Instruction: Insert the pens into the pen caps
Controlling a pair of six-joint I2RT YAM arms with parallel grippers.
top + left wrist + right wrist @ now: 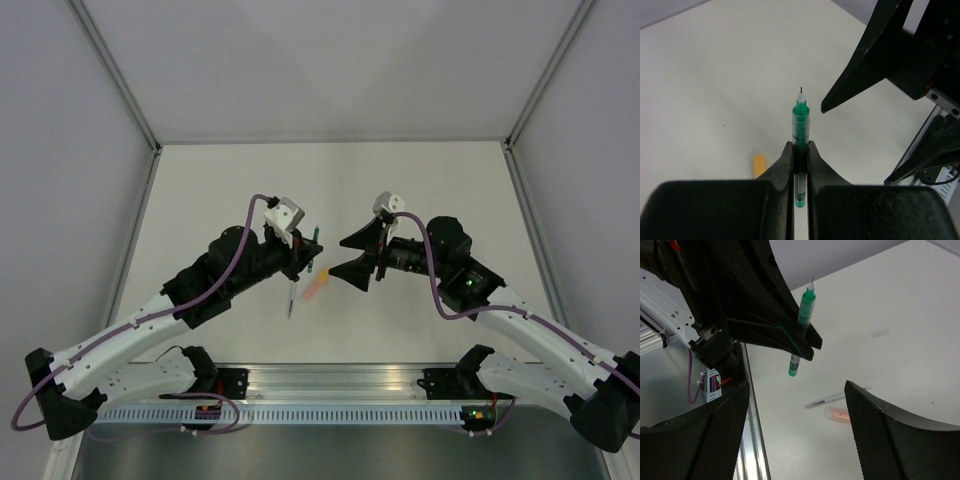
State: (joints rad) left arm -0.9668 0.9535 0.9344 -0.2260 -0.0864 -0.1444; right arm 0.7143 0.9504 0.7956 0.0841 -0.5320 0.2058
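Left gripper (800, 150): closed hard on the teal-green pen (801, 120), pinching it around mid-barrel between both fingers. Stands almost upright in the left wrist view, fine dark tip up and well past the fingertips, blunt end showing low in the gap. Seen from the right wrist camera, hangs clear above the table (900, 305), slightly tilted, tip bare.

Right gripper (352, 257): spread wide, holding nothing. Turned toward the left gripper at about the same height, with 1 dark finger (865, 70) near the pen's tip but not touching it. Seen from above, facing each other over the middle of the table.

Lying flat on the table below them: 1 thin grey-white pen (292, 298) and 1 orange pen (316, 287), just beside each other. Same 2 visible in the right wrist view between the spread fingers, the orange one nearer the camera.

Beside the left finger in the left wrist view: 1 short orange-yellow stub (759, 165), partly hidden behind the finger. Cannot tell whether cap or pen end.
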